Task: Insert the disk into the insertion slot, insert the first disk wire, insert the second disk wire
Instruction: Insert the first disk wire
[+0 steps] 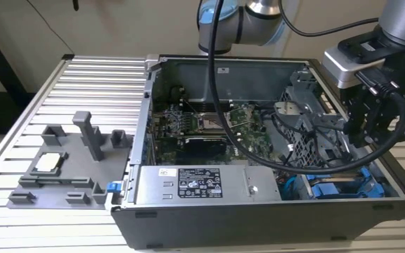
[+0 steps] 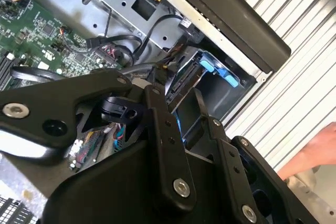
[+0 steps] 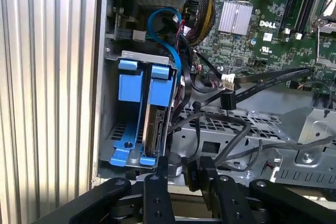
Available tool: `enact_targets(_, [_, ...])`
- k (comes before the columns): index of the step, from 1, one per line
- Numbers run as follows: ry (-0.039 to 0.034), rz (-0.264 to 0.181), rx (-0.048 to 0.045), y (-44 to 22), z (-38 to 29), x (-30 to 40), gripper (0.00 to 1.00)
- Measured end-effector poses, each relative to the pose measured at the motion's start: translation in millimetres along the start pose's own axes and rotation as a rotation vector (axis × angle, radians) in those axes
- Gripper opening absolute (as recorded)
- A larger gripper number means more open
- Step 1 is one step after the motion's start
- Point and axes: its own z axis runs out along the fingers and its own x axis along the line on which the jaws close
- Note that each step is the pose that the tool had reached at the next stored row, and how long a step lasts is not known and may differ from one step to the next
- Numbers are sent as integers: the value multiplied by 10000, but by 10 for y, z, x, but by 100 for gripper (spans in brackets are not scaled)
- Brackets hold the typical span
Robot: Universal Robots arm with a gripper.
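The disk (image 3: 156, 124) stands on edge in its blue carrier (image 3: 160, 85), seated inside the insertion slot (image 3: 111, 129) of the grey drive cage. In the exterior view the blue carrier (image 1: 343, 187) shows at the case's near corner on the exterior view's right. My gripper (image 1: 363, 138) hangs just above the cage there. In the first wrist view its black fingers (image 3: 163, 174) flank a black wire connector (image 3: 191, 174), not yet held, close to the disk's end. The gripper (image 2: 177, 95) and connector (image 2: 178, 83) sit right by the blue carrier (image 2: 212, 69).
A second blue carrier (image 3: 130, 85) sits beside the disk. Loose black cables (image 3: 231, 140) cross the cage top. The green motherboard (image 1: 210, 132) and grey power-supply box (image 1: 199, 184) fill the case. A person's hand (image 2: 320, 153) rests outside the case. A grey fixture (image 1: 69, 158) stands on the slatted table.
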Motion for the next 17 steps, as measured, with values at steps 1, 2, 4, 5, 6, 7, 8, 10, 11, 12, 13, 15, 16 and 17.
enact_targets(1, [1, -1, 0, 0, 0, 0, 32])
enact_targets(2, [1, -1, 0, 0, 0, -1, 25])
enact_targets(4, [1, -1, 0, 0, 0, 0, 20])
enact_targets(5, [1, 0, 0, 0, 0, 0, 20])
enact_targets(6, [1, 0, 0, 0, 0, 0, 19])
enact_targets(7, [1, 0, 0, 0, 0, -1, 19])
enact_targets(8, [1, 0, 1, 0, 1, -1, 19])
enact_targets(10, [6, -1, -2, -1, 1, 0, 19])
enact_targets(11, [22, -5, -19, -5, 4, 0, 19])
enact_targets(12, [53, -9, -57, -11, 6, 1, 19])
enact_targets(13, [81, -14, -116, -22, 8, 3, 19])
enact_targets(15, [136, -21, -313, -60, 16, 9, 19])
enact_targets(16, [160, -24, -421, -80, 20, 12, 19])
enact_targets(17, [187, -26, -548, -104, 26, 16, 19])
